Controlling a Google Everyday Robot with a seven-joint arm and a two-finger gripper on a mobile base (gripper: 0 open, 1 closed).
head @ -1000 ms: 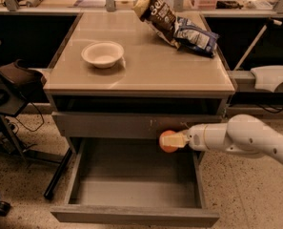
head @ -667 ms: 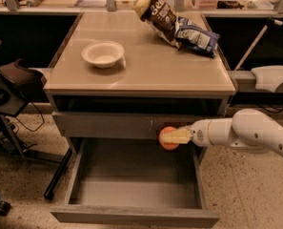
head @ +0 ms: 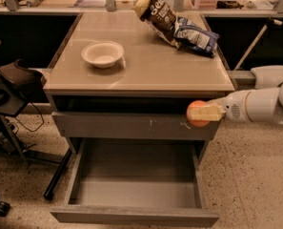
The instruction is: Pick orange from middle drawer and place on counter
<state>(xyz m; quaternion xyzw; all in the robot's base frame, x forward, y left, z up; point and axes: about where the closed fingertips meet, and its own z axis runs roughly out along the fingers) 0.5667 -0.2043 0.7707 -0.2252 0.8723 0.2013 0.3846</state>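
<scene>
My gripper [head: 199, 112] reaches in from the right on a white arm and is shut on the orange [head: 192, 119]. It holds the fruit in the air in front of the cabinet's right side, just below the counter's edge. The pale fingers [head: 208, 111] lie across the orange and hide part of it. The middle drawer [head: 131, 194] is pulled wide open below, and its grey floor is bare. The counter [head: 146, 73] is the glossy beige top above it.
A white bowl [head: 103, 53] sits on the counter's left half. A brown chip bag [head: 156, 11] and a blue-white bag [head: 196, 35] lie at its back right. A scratched grey drawer front [head: 131, 126] is shut above the open drawer. A dark chair [head: 15, 80] stands at the left.
My gripper has lifted the orange up and to the right, from in front of the scratched drawer front toward the cabinet's right corner below the counter edge.
</scene>
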